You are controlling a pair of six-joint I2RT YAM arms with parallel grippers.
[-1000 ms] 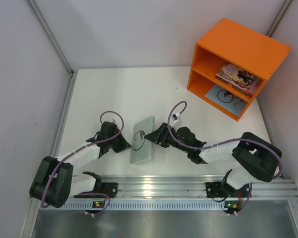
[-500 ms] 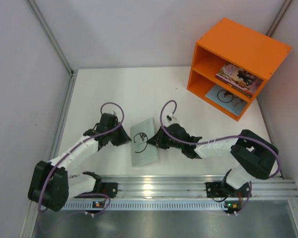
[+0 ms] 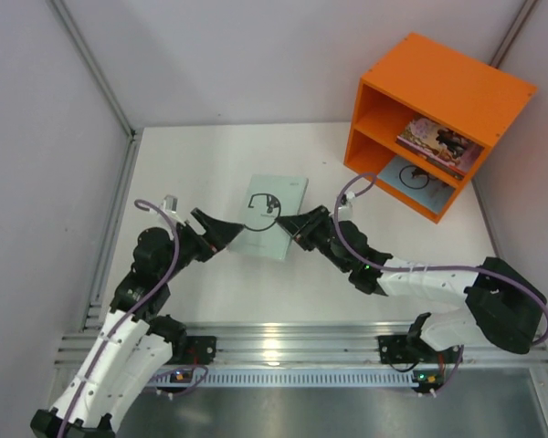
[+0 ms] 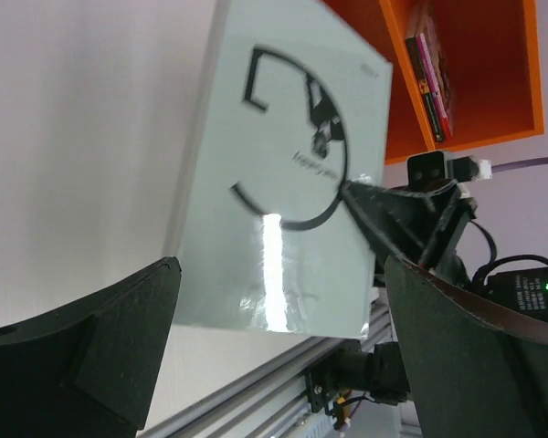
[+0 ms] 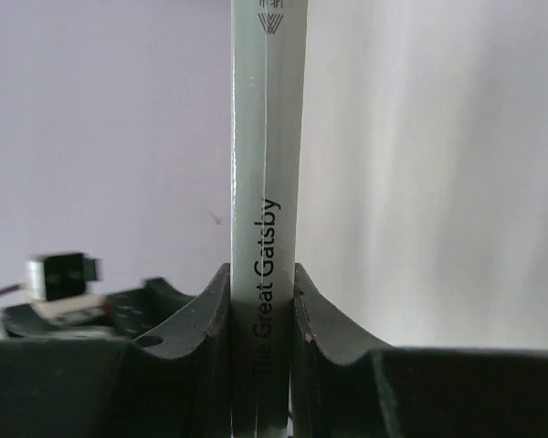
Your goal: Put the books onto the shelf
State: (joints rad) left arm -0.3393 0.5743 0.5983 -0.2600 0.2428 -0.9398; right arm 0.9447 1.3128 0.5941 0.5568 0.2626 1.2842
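The left end effector (image 3: 219,234) stands wide open at the left of the surface (image 3: 192,164), its two dark fingers (image 4: 91,347) spread far apart and gripping nothing. From its wrist view the pale green book (image 3: 274,217) fills the gap ahead of them (the black swirl mark on the cover faces that camera). The book's near edge lies just beyond the fingertips; whether either finger touches it I cannot tell. The book is over the middle of the surface, tilted, well apart from the shelf.

To its right, the right end effector (image 3: 299,228) is narrowed onto the book's spine. Its wrist view shows the spine, lettered "The Great Gatsby", pinched upright between the two pads, both pressed against the covers.

At far right, in the back corner, stands the orange shelf (image 3: 457,87), its open front toward the arms. Its upper compartment holds a pink illustrated book (image 3: 438,140) lying flat. The lower one holds a light blue book (image 3: 409,176) with a black swirl mark.
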